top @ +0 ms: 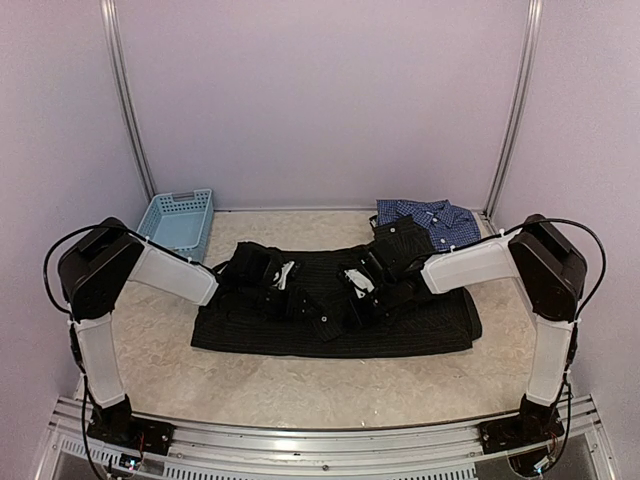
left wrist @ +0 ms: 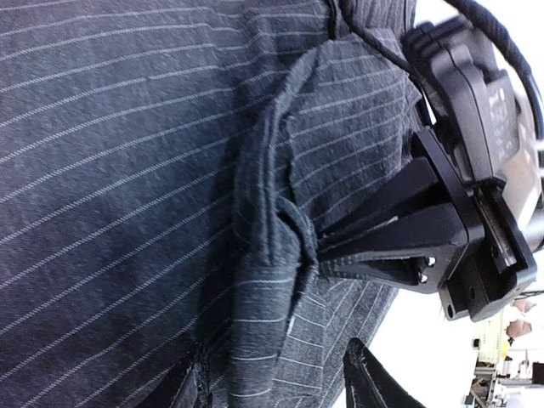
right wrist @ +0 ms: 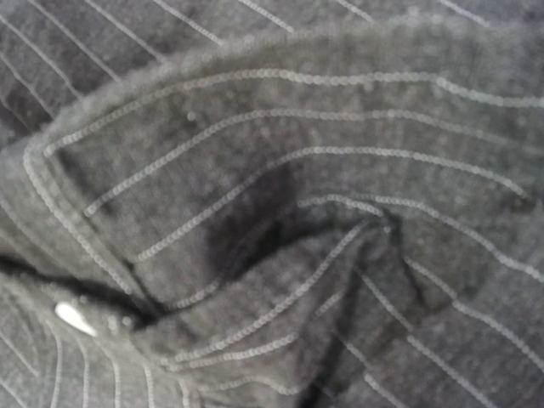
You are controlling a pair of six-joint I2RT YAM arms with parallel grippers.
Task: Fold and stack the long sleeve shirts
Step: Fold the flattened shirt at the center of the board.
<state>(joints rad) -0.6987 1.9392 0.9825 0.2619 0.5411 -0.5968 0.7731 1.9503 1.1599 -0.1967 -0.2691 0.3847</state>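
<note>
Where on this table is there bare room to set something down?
Widest: the near strip between the black shirt and the arm bases. Also the far gap between the basket and blue check shirt. Crowded mid-table: left gripper and right gripper on that shirt.

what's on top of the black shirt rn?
Both pincers: right pincer shut on a raised fold of the black shirt, left pincer open over it. Cloth beneath them is hidden.
</note>
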